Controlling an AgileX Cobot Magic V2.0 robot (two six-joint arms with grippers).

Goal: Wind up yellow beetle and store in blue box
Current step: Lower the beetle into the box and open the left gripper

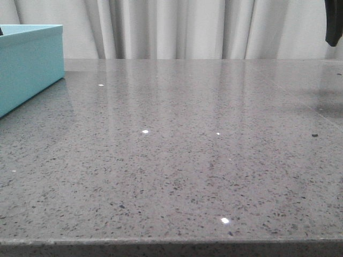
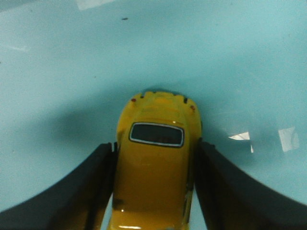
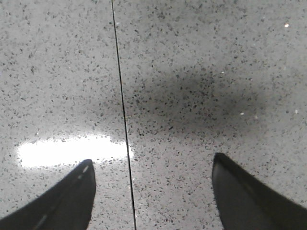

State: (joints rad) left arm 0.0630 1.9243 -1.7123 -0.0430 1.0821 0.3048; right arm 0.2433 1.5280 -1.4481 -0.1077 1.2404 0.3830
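In the left wrist view the yellow beetle (image 2: 156, 167) sits between my left gripper's (image 2: 156, 146) two dark fingers (image 2: 96, 182), which press against its sides. I see it from above, with its dark window in view. Behind it is the turquoise inner surface of the blue box (image 2: 216, 62), with a shadow close under the car. In the front view the blue box (image 1: 27, 64) stands at the far left; the car and left gripper are hidden there. My right gripper (image 3: 151, 165) is open and empty over the speckled table.
The grey speckled stone table (image 1: 177, 160) fills the front view, with a white curtain (image 1: 177, 27) behind. A dark part of the right arm (image 1: 333, 24) hangs at the top right. A thin dark seam (image 3: 122, 110) runs across the table under the right gripper.
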